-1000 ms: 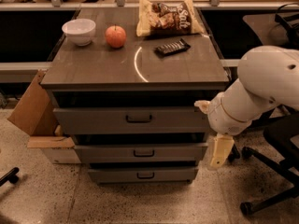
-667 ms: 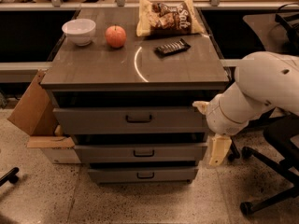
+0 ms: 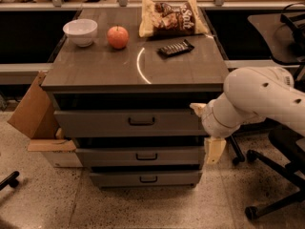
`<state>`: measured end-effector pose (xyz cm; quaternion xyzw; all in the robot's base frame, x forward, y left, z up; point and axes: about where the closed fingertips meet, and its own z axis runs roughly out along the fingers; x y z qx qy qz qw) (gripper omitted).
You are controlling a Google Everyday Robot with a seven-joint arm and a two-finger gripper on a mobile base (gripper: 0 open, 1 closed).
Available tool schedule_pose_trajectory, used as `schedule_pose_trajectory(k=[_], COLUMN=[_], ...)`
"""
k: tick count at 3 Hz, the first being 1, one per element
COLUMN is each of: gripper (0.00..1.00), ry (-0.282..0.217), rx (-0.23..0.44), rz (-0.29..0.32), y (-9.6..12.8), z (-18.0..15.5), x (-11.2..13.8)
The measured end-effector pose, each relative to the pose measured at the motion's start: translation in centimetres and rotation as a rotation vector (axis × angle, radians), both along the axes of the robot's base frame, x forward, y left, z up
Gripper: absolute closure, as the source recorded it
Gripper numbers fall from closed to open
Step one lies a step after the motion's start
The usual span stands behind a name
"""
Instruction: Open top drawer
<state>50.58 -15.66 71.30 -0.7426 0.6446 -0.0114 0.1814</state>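
Note:
The top drawer (image 3: 95, 124) is the widest of three grey drawers under a dark wooden top, with a small dark pull (image 3: 141, 122) at its centre. Its front sits flush with the cabinet. My gripper (image 3: 206, 129) is at the right end of the top drawer's front, to the right of the pull and apart from it. Its two cream fingers are spread, one pointing up-left (image 3: 196, 108) and one pointing down (image 3: 214, 150), with nothing between them. My white arm (image 3: 259, 97) reaches in from the right.
On the cabinet top (image 3: 95, 70) are a white bowl (image 3: 80, 31), an apple (image 3: 117, 36), a snack bag (image 3: 172, 17) and a dark bar (image 3: 175, 47). Two narrower drawers (image 3: 140, 156) sit below. A cardboard box (image 3: 35, 113) stands on the left, an office chair base (image 3: 274, 185) on the right.
My arm and gripper have shifted slightly left, toward the right end of the drawers. The drawers have not moved.

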Motion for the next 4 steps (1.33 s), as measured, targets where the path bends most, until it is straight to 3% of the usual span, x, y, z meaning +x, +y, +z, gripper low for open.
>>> schedule_pose_trajectory(k=[2, 4], gripper=[0.0, 0.0], ry=[-0.018, -0.071], rx=[-0.02, -0.027], rz=[-0.02, -0.058], y=[0.7, 1.4], z=[-4.3, -5.8], x=[3.8, 7.0])
